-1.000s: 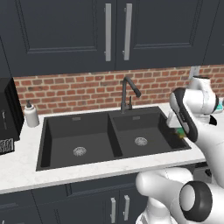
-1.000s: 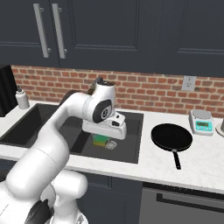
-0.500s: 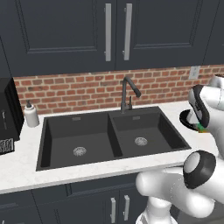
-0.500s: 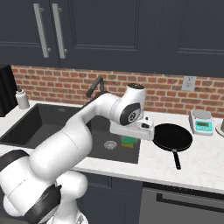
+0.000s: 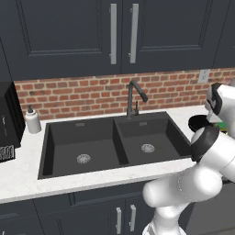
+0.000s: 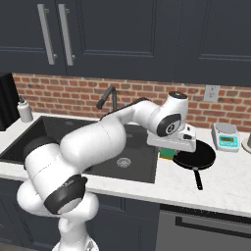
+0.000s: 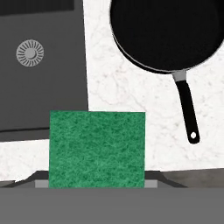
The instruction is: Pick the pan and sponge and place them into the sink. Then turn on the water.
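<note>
White counter (image 6: 162,184), arm arched rightward, end effector (image 6: 170,148) clamped on sponge (image 7: 96,148) beside pan (image 6: 195,158).

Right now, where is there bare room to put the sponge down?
Both sink basins are bare down to their drains. Bare counter lies in front of the pan beside its handle. It is crowded between sink edge and pan, where the sponge hangs.
</note>
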Available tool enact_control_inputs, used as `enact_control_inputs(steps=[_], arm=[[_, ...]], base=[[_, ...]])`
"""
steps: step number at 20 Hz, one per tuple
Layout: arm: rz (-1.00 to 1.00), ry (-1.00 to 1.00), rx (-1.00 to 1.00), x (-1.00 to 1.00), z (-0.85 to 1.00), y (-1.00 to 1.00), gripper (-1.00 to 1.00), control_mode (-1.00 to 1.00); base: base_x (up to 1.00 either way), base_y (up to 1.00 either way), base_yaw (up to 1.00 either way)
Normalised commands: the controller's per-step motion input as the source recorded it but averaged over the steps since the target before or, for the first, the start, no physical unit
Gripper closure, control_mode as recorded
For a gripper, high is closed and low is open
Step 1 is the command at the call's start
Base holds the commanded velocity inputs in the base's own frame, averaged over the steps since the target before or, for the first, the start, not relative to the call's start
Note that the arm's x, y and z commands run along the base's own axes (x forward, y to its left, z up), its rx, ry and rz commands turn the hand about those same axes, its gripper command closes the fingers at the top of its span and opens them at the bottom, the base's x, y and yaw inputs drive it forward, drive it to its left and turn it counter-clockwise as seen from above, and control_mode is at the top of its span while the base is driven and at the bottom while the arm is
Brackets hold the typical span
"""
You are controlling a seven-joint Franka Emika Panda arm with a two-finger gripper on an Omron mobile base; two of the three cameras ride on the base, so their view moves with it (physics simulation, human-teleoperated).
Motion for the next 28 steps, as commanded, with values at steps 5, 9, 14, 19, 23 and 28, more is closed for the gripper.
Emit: enact_control_inputs(steps=[5,9,14,19,23,28], arm=[[0.01,-0.06,0.04,0.42,-0.01,-0.57,1.0,-1.0],[0.0,-0.13,0.06,0.36,-0.07,-0.34,1.0,-1.0],[0.01,-0.2,0.06,0.05,-0.19,-0.16,1.0,-1.0],[0.01,-0.17,0.0,0.03,-0.16,-0.21,1.0,-1.0],[0.0,-0.06,0.0,0.11,-0.03,-0.03,1.0,-1.0],[0.0,0.0,-0.01,0.11,-0.01,0.0,1.0,-1.0]], base=[[0.0,0.0,0.0],[0.0,0.0,0.0],[0.0,0.0,0.0],[0.0,0.0,0.0],[0.0,0.0,0.0],[0.0,0.0,0.0]])
